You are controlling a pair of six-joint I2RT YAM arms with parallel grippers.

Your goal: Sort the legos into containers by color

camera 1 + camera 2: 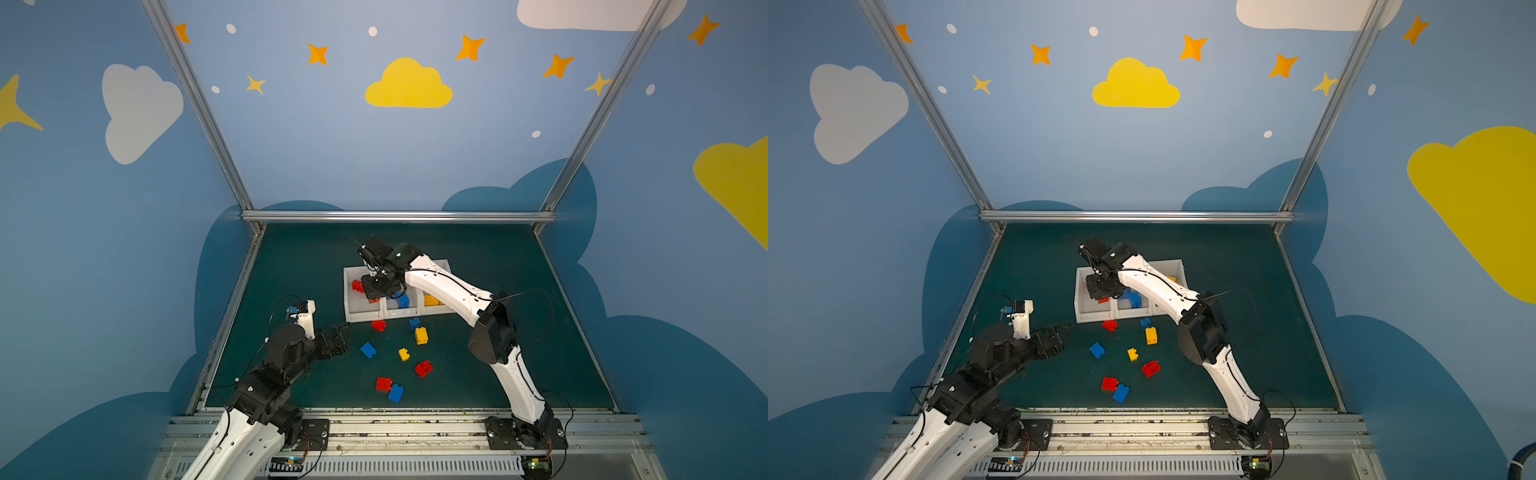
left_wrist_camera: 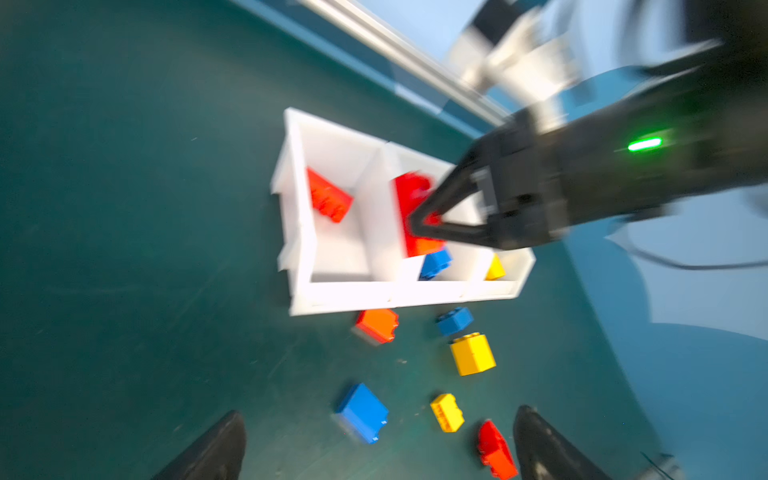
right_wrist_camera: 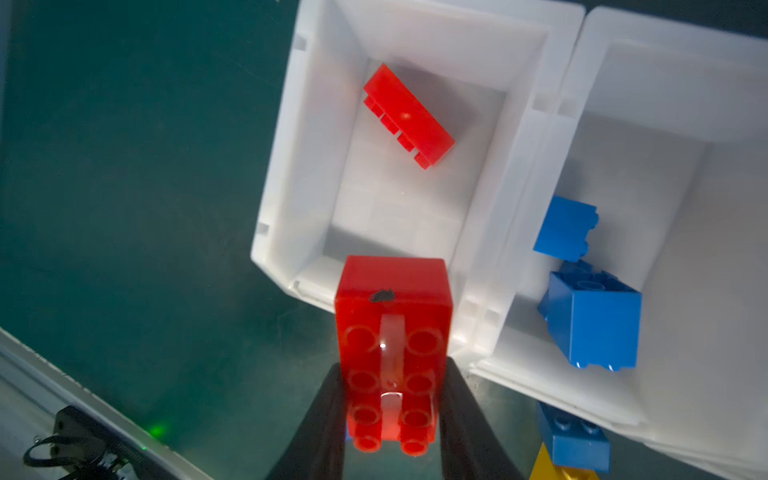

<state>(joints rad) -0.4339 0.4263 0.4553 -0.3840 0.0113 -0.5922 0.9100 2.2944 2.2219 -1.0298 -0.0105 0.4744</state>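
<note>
A: Start at the left. What is the left gripper (image 1: 345,338) doing?

B: It's idle. It hangs over the mat (image 1: 291,257), left of the bricks, with its jaws wide apart and nothing between them.

A: And the bins?

B: There are three white ones in a row. The red bin (image 3: 282,166), leftmost, has one red brick (image 3: 409,116) lying in it. The blue bin (image 3: 582,83), in the middle, holds three blue bricks (image 3: 590,320). The yellow bin (image 1: 434,310), on the right, shows some yellow (image 1: 431,300). The right arm covers most of it, so I can't count what's inside.

A: The right gripper (image 3: 392,368)?

B: It's clamped on another red one, the held brick (image 3: 392,307), pinched across its long sides. The brick is in the air above the red bin's near rim and hasn't been let go.

A: So that one is nearly sorted.

B: I'd say so. It looks as if it should go a little further over the bin before the drop, or it may catch the rim.

A: What is left on the mat?

B: Eight bricks, all in front of the bins: three loose blues (image 1: 368,350), three loose reds (image 1: 378,325) and two loose yellows (image 1: 403,354). At the near end a red touches a blue.

A: Overall?

B: Under halfway, I judge. At least five are binned, one is in the air and eight are waiting.
</note>
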